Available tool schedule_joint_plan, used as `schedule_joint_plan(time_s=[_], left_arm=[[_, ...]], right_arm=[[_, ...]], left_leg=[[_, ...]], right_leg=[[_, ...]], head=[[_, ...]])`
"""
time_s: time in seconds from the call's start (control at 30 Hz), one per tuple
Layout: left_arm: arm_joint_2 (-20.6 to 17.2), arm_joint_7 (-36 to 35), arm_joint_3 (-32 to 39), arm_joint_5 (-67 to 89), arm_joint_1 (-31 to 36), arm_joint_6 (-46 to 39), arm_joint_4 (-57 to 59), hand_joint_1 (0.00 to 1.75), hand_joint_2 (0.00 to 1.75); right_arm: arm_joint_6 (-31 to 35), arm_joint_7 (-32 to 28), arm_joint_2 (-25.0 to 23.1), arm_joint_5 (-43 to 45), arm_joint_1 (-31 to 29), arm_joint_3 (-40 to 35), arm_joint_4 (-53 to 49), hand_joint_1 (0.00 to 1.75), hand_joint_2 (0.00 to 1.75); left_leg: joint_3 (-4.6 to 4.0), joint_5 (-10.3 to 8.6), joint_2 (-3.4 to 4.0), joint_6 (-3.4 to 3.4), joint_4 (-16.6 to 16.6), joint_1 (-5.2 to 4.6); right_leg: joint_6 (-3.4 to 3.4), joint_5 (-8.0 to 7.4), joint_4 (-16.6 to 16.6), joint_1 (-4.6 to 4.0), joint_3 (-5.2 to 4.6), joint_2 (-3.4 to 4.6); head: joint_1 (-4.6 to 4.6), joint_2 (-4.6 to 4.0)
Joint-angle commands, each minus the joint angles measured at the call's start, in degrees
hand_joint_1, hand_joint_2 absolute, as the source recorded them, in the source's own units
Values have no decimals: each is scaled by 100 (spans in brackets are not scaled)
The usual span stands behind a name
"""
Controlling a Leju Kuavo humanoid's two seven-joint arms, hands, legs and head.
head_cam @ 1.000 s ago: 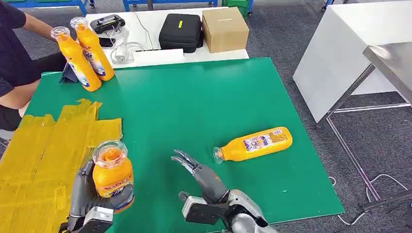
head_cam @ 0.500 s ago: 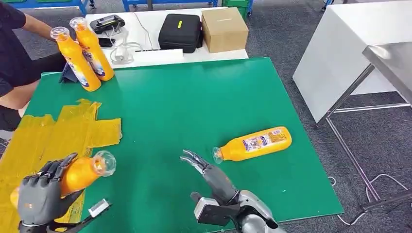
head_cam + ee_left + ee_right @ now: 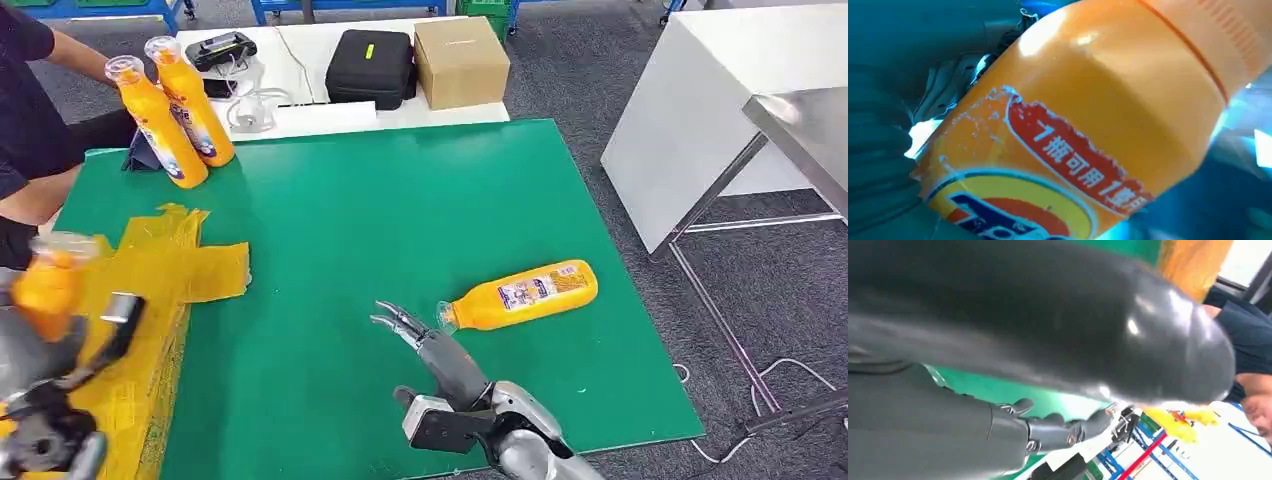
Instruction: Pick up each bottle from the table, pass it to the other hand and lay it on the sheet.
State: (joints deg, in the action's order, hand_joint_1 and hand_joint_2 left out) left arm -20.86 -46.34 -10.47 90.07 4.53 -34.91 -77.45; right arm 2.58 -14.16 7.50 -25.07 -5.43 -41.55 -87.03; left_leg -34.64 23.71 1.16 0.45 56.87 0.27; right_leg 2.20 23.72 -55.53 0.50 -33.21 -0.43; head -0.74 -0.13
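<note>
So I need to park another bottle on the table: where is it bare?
The green table is bare across its middle, between the two standing bottles and the lying bottle. Crowded: the yellow sheet side, where the left hand holds a bottle.

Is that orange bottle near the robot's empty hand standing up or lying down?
Lying down. The orange bottle rests on its side on the green table, its neck pointing toward the right hand.

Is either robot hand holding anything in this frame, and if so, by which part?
The left robot hand holds an orange bottle by its lower body, neck end up; the exact finger placement is blurred. The right robot hand holds nothing, its fingers apart.
</note>
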Motion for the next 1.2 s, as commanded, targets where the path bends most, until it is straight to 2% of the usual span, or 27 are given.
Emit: schedule_joint_plan(time_s=[0.03, 0.07, 0.17, 0.2, 0.27, 0.6, 0.63, 0.67, 0.77, 0.8, 0.9, 1.03, 1.2], left_arm=[[-547, 712, -3433, -7, 372, 184, 1771, 175, 175], [-547, 712, -3433, -7, 372, 184, 1771, 175, 175], [-296, 779, -3485, -7, 273, 134, 2092, 175, 175], [-130, 1304, -3055, -7, 105, 107, 2107, 175, 175], [11, 1795, -2708, -7, -38, 153, 2084, 175, 175], [106, 2371, -2268, -7, -302, 429, 1867, 175, 175], [208, 2525, -2057, -7, -371, 507, 1833, 3, 175], [329, 2771, -1776, -7, -462, 509, 1745, 0, 175], [366, 2929, -1657, -7, -482, 573, 1645, 0, 175], [467, 3147, -1466, -7, -550, 496, 1556, 0, 0], [771, 3760, -863, -7, -759, 307, 1262, 0, 0], [1363, 4955, 145, -278, -1126, 49, 517, 0, 0], [1765, 5720, 604, -1041, -1230, -116, 4, 0, 0]], right_arm=[[-34, -2, 51, -20, -220, -141, 190, 0, 0], [-34, -2, 51, -20, -220, -141, 190, 0, 0], [-57, 17, 21, -14, -237, -140, 201, 0, 0], [-53, 15, 13, -15, -252, -142, 211, 0, 0], [-67, 27, -9, 0, -267, -132, 237, 0, 0], [-96, 37, -47, 24, -294, -109, 265, 0, 0], [-99, 39, -66, 22, -290, -102, 275, 0, 0], [-108, 43, -95, 21, -287, -98, 294, 0, 0], [-111, 51, -124, 10, -295, -91, 320, 0, 0], [-112, 54, -146, 7, -316, -83, 356, 0, 0], [-119, 56, -128, 7, -325, -25, 367, 0, 0], [-93, 39, -31, -29, -193, 189, 266, 0, 0], [-80, -10, 48, -137, -41, 302, 161, 0, 0]], left_leg=[[17, 12, 11, 3, -1, 1], [27, 15, 53, 0, 2, -7], [40, 15, 33, -1, -10, -19], [28, 12, 32, 3, -9, -26], [39, 19, 46, 0, -8, -16], [64, 13, -1, 6, -10, -19], [64, 13, -3, 5, -10, -18], [69, 11, -12, 7, -12, -22], [84, 11, -18, 5, -11, -24], [85, 13, -11, 4, -10, -22], [92, 14, -5, 4, -9, -21], [91, 13, -20, 8, -5, -22], [82, 13, -34, 8, 1, -21]], right_leg=[[5, 0, 9, 1, 15, 23], [5, 2, 7, 12, 10, 57], [6, 2, 16, 22, 20, 45], [12, 0, 12, 29, 8, 44], [7, -3, 17, 19, 15, 63], [15, 11, 8, 21, 56, 23], [13, 10, 8, 21, 56, 25], [15, 12, 8, 26, 65, 15], [16, 15, 6, 29, 81, 7], [14, 12, 6, 27, 79, 17], [14, 10, 7, 26, 85, 24], [20, 14, 6, 27, 89, 5], [22, 19, 3, 27, 78, -10]], head=[[-2, 0], [0, 0], [-2, 0], [-2, 0], [-2, 0], [-4, 0], [-4, 0], [-4, 0], [-4, 0], [-4, 0], [-4, 0], [-4, 0], [-4, 0]])
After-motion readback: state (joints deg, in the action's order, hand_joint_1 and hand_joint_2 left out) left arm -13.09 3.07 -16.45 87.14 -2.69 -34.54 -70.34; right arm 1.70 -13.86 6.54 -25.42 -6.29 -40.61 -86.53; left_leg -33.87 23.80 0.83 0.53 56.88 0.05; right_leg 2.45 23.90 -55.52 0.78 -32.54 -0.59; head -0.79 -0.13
